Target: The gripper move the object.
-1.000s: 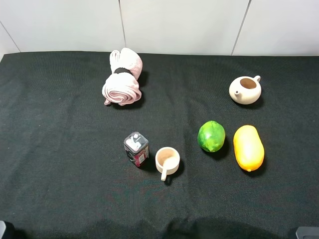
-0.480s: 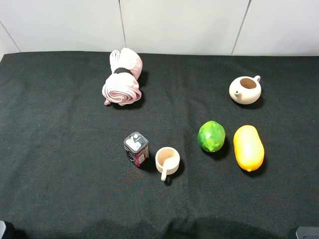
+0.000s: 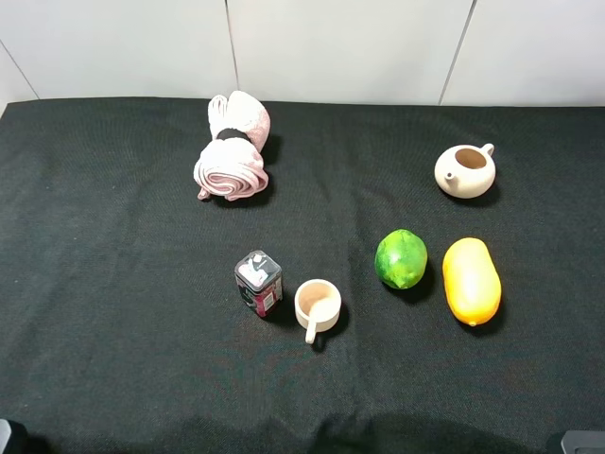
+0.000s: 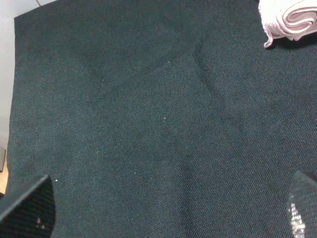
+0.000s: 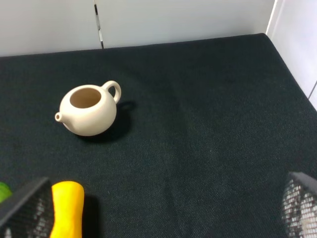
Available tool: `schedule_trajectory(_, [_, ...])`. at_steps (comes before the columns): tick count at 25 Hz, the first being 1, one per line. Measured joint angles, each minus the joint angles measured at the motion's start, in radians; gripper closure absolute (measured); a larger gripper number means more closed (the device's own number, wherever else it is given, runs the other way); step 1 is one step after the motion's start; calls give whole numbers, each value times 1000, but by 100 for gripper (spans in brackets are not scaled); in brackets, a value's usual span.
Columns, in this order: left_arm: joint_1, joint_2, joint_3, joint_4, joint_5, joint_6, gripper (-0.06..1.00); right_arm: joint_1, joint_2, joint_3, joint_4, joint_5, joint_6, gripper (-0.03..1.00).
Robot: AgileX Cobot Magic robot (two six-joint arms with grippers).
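The orange-yellow mango lies on the black cloth at the right, just right of a round green fruit. Its end also shows in the right wrist view, close to one finger of my right gripper. The two dark fingers of that gripper stand wide apart with nothing between them. My left gripper is also open and empty, over bare cloth at the left. In the exterior high view only small parts of the arms show, at the bottom corners.
A cream teapot stands behind the mango and also shows in the right wrist view. A rolled pink cloth lies at the back left. A small tin and a cream cup stand in the middle front.
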Motion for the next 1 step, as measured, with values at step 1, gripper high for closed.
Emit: schedule_trajectory(1, [0, 0, 0, 0, 0, 0, -5, 0, 0, 0, 0, 0, 0, 27])
